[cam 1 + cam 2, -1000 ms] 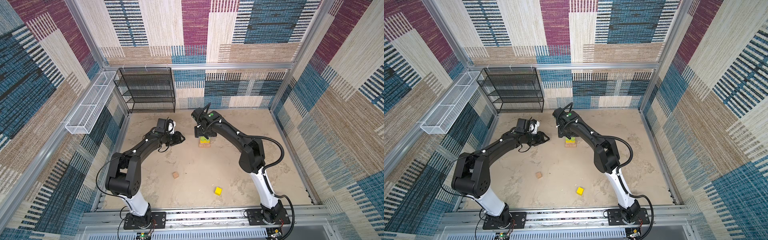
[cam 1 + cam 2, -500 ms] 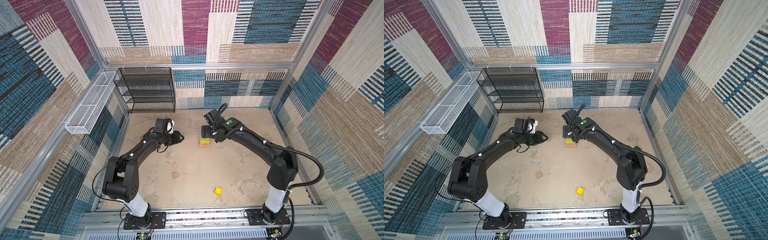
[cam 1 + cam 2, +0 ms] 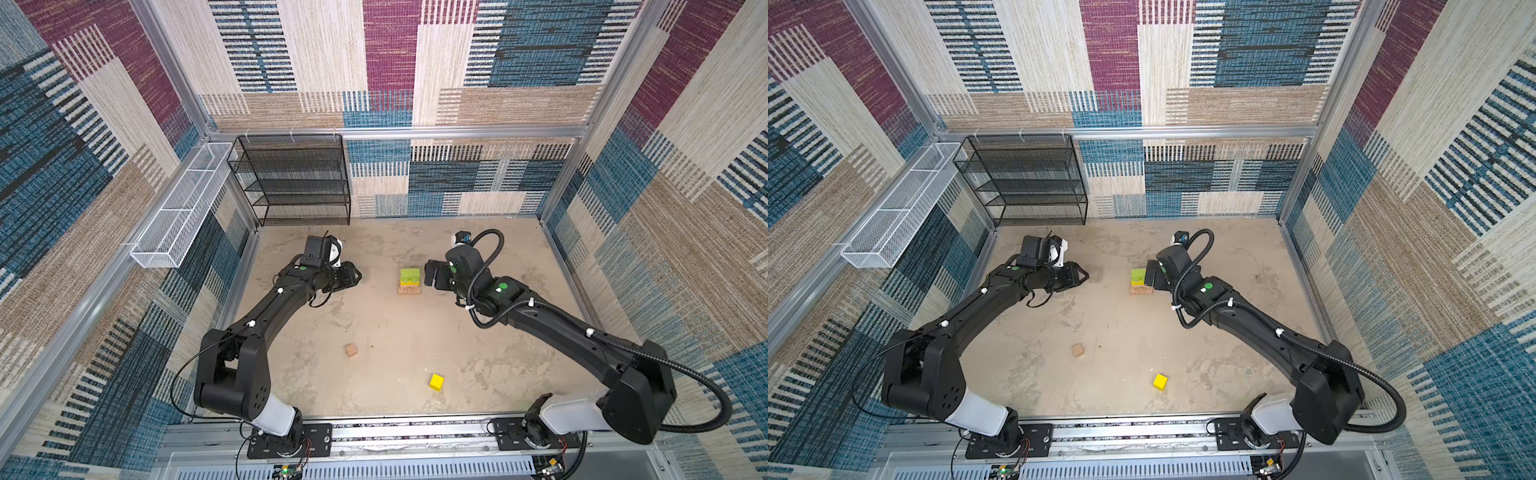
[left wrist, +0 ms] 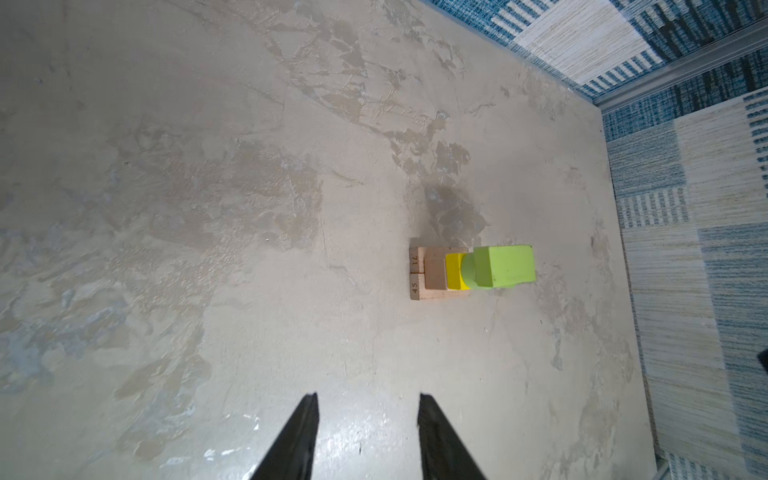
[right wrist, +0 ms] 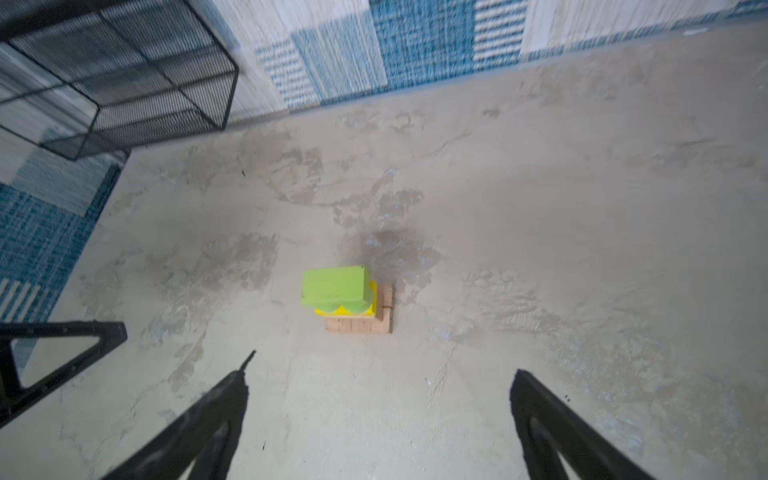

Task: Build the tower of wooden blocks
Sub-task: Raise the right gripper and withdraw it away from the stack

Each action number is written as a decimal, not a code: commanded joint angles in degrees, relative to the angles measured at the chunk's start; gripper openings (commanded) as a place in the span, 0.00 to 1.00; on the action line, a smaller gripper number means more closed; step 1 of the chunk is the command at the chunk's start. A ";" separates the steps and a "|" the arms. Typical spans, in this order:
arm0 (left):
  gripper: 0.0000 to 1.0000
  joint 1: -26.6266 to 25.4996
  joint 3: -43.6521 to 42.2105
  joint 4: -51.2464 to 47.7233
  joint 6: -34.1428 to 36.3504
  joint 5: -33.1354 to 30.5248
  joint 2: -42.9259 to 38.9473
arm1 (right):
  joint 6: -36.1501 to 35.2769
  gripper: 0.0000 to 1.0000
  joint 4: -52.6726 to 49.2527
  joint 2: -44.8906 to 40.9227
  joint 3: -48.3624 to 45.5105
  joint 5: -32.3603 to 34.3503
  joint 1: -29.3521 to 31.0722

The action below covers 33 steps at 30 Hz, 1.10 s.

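Note:
The wood block tower [image 3: 409, 282] [image 3: 1139, 282] stands mid-table: tan bars at the base [image 4: 417, 272], a yellow bar [image 4: 454, 272], lime green rounds, and a lime green bar [image 4: 505, 266] [image 5: 336, 286] on top. My right gripper [image 3: 431, 274] [image 5: 382, 365] hangs wide open just right of the tower, holding nothing. Farther off to the left, my left gripper [image 3: 354, 274] [image 4: 368, 399] points at the tower, part open and empty. Near the front, a tan cube [image 3: 351, 350] [image 3: 1077, 350] and a yellow cube [image 3: 436, 381] [image 3: 1160, 381] lie loose.
A black wire shelf [image 3: 295, 183] [image 5: 116, 75] stands against the back wall at the left. A white wire basket [image 3: 178, 208] hangs on the left wall. Patterned walls close in the table on three sides.
My right gripper has pulled back from over the tower to its right side and opened wider, leaving the lime green bar on top. The left arm has hardly moved.

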 commanded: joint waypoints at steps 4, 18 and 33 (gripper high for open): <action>0.44 -0.64 1.44 -4.42 1.79 -3.26 -1.02 | 9.05 0.99 7.87 -5.79 -4.90 16.37 -0.01; 0.43 -8.72 7.62 -10.28 2.01 -7.80 0.90 | 10.13 0.99 17.71 -15.33 -12.98 24.30 -2.67; 0.45 -22.38 10.48 -19.63 2.85 -15.08 -0.40 | 14.99 0.99 21.96 -27.67 -25.94 17.42 -10.46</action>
